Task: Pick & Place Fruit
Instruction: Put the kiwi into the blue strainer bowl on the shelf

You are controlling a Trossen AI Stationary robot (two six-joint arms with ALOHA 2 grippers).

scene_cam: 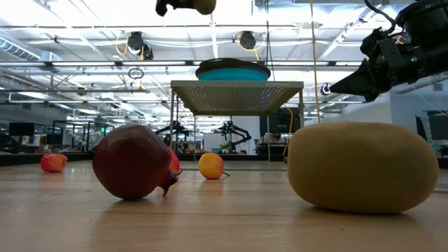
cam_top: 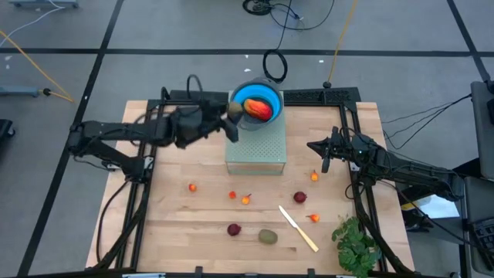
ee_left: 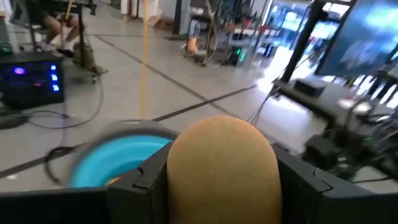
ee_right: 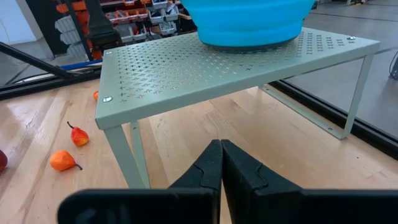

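While you look from above, your left claw (cam_top: 234,112) sits just beside the blue bowl (cam_top: 258,98), on its left rim, partly closed around a brown kiwi-like fruit (cam_top: 235,110). The bowl stands on a perforated green shelf (cam_top: 257,147) and already holds a red-orange oval (cam_top: 259,110); the drop lies a short way to the claw's right. Your right claw (cam_top: 325,160) waits shut and empty, over the table (cam_top: 170,232).

At table height, the held kiwi (scene_cam: 204,6) hangs above and left of the bowl (scene_cam: 233,71).

Past the left wrist, the kiwi (ee_left: 222,171) fills the gap between both fingers (ee_left: 144,180), long axis upright, the bowl (ee_left: 115,158) just beyond.

Past the right wrist, the closed fingers (ee_right: 205,168) point at the shelf (ee_right: 205,68).
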